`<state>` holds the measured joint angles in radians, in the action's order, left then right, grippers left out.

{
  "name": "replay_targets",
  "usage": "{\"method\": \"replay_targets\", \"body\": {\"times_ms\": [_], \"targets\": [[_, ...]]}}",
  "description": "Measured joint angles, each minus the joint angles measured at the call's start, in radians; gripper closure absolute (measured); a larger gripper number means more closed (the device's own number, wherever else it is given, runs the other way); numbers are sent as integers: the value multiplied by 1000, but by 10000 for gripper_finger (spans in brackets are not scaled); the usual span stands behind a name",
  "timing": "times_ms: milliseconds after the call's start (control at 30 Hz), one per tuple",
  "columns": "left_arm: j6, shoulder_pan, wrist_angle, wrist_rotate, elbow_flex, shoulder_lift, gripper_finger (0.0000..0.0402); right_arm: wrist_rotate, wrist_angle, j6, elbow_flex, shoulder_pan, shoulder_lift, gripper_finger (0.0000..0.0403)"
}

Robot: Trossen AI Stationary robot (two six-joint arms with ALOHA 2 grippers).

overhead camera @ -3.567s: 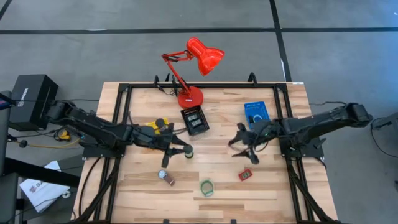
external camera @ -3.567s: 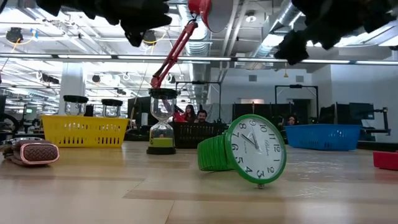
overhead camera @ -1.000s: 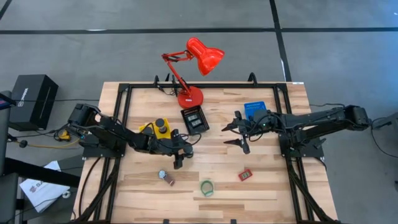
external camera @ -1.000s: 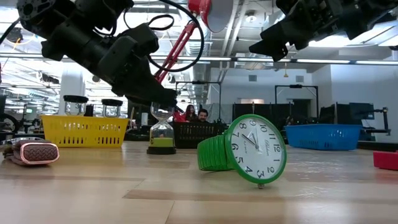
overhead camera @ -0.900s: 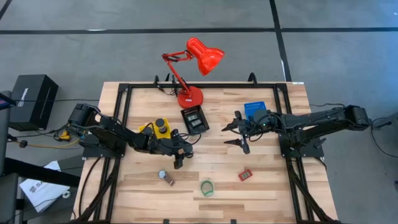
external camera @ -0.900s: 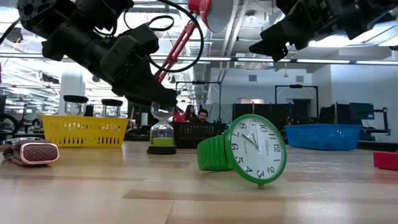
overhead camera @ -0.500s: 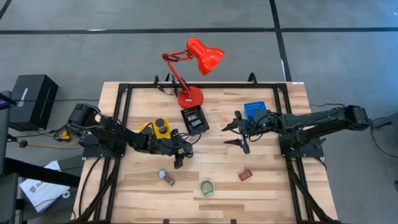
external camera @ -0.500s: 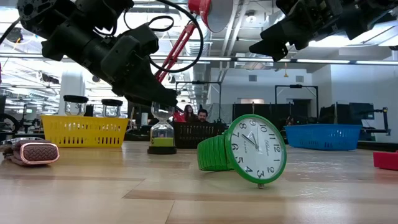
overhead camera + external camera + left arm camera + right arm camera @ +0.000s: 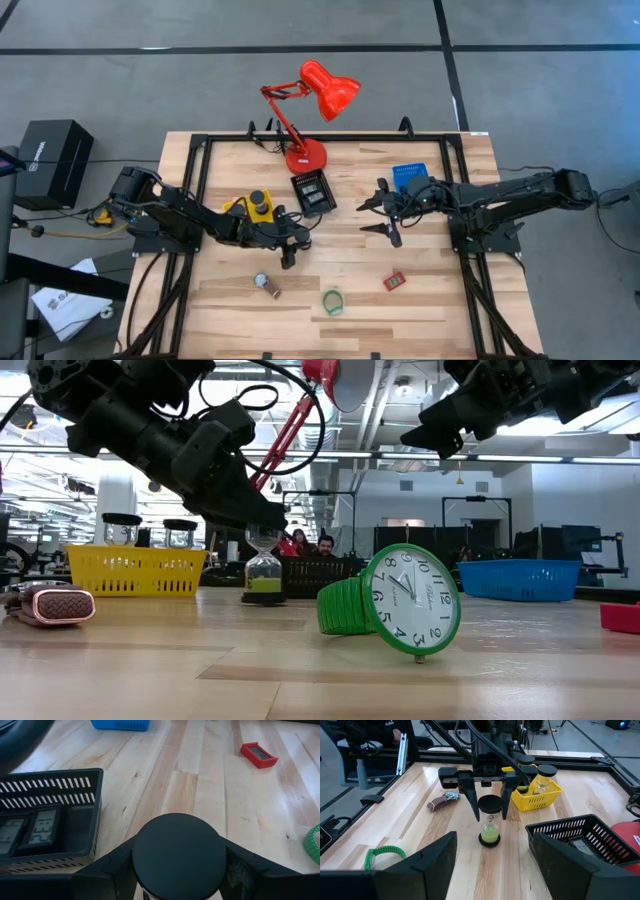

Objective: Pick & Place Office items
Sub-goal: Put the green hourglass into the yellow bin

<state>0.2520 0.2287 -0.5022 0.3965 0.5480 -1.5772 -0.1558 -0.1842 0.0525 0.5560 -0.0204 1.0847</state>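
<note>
A small hourglass with black end caps and green sand (image 9: 490,822) stands on the table near its middle; it also shows in the low view (image 9: 263,568). My left gripper (image 9: 290,250) is shut on it, and shows from the front in the right wrist view (image 9: 491,805). My right gripper (image 9: 378,215) hangs open and empty above the table, right of the middle. A green wristwatch (image 9: 332,300), a brown-strapped watch (image 9: 268,286) and a small red rectangular piece (image 9: 394,281) lie on the near part of the table. My left gripper pinches the hourglass's black top cap (image 9: 180,855) between its two fingers, one finger (image 9: 472,800) on each side of the cap. The fingers slant down from the table's left. The hourglass is upright, its bottom cap (image 9: 489,839) on the table.
A yellow tray (image 9: 238,206) with jars stands left of the hourglass, a black mesh tray (image 9: 313,192) holding digital clocks behind it, a blue tray (image 9: 410,178) at the far right. A red desk lamp (image 9: 310,110) stands at the far edge. People show beyond the table.
In the low view the hourglass has shifted a little toward the table's right, still upright, with my left gripper at its top cap. My right gripper has moved a little.
</note>
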Motion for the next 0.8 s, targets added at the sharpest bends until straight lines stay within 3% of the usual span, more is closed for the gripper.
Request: {"method": "replay_targets", "body": {"times_ms": [533,800], "targets": [[72,0,-1,50,0,23,201,0,5,0,0,0,0,149],[37,-1,93,68,0,219,190,0,10,0,0,0,0,149]]}}
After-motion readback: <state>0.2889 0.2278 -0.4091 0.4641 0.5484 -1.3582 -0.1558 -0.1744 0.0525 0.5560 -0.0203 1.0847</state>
